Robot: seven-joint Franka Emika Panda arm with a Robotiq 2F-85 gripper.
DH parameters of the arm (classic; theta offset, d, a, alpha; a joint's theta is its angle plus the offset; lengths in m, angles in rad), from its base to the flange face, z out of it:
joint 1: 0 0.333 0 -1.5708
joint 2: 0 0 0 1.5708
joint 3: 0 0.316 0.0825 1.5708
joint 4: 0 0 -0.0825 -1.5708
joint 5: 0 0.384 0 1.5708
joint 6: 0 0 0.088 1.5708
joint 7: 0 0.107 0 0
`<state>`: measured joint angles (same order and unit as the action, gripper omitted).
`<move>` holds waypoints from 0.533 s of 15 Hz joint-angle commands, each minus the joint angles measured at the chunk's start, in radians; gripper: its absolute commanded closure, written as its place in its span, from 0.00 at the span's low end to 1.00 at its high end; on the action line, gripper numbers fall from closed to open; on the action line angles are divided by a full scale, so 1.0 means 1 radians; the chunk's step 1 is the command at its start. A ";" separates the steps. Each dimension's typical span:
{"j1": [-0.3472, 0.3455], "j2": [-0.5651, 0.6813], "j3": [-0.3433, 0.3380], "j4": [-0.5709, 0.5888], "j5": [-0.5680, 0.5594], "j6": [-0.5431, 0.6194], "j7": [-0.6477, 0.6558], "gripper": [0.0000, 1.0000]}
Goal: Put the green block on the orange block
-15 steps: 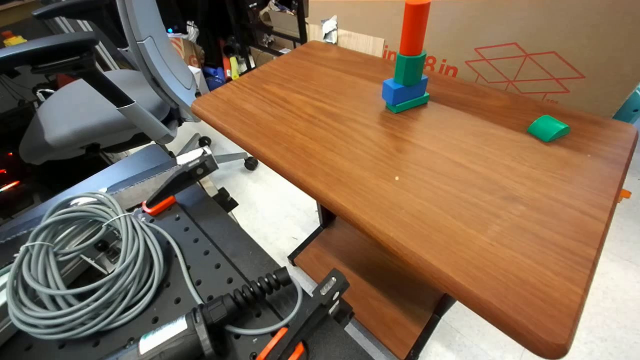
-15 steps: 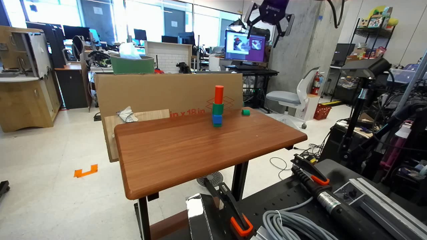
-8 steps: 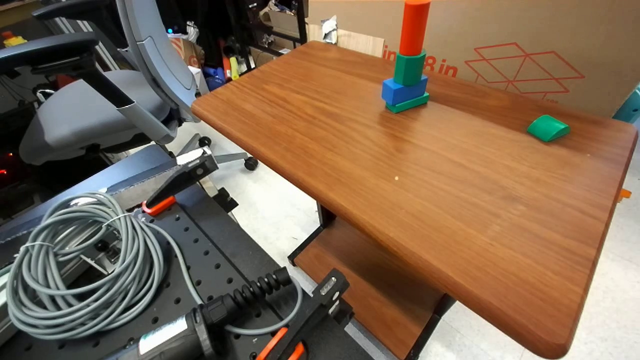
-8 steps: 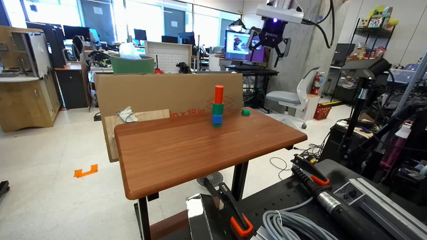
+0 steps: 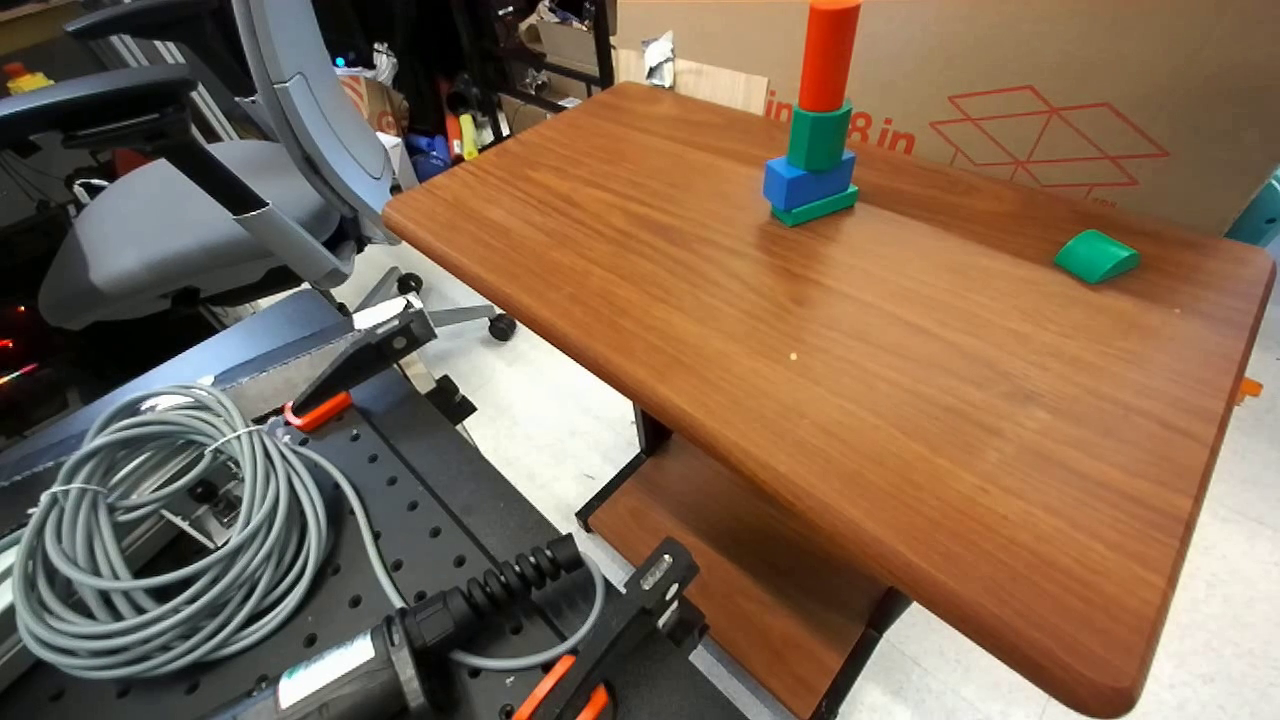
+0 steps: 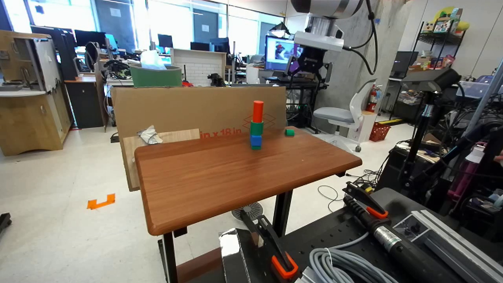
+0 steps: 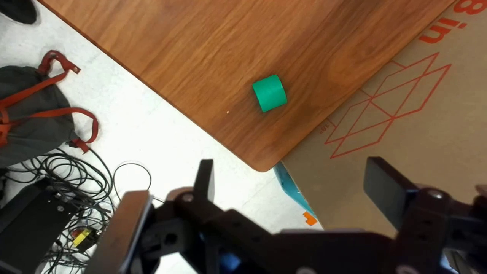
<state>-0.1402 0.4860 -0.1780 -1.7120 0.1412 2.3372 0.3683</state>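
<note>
The green block (image 5: 1098,257) is small and low with a rounded top. It lies alone near a table corner; it also shows in an exterior view (image 6: 289,132) and in the wrist view (image 7: 270,93). The orange block (image 5: 829,55) is a tall, slim, upright cylinder, also in an exterior view (image 6: 257,111). It stands on top of a stack and is outside the wrist view. My gripper (image 6: 303,85) is open and empty, high above the table's far corner. In the wrist view the spread fingers (image 7: 291,165) sit beyond the table corner, apart from the green block.
Under the orange block are another green block (image 5: 819,138), a blue block (image 5: 808,181) and a thin green piece (image 5: 815,206). A large cardboard sheet (image 6: 188,106) stands along the back edge of the wooden table (image 6: 235,169). A black cart (image 5: 420,500) with coiled cable stands in front.
My gripper has come down and, in the last half second, shifted slightly left in an exterior view, with more of the arm showing. The blocks have not moved.
</note>
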 commanded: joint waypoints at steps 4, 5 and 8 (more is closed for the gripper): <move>-0.003 0.165 0.009 0.156 -0.035 -0.039 -0.081 0.00; 0.007 0.185 -0.002 0.168 -0.056 -0.030 -0.078 0.00; 0.017 0.230 -0.005 0.206 -0.105 -0.035 -0.084 0.00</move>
<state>-0.1345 0.6601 -0.1729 -1.5836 0.0781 2.3345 0.2984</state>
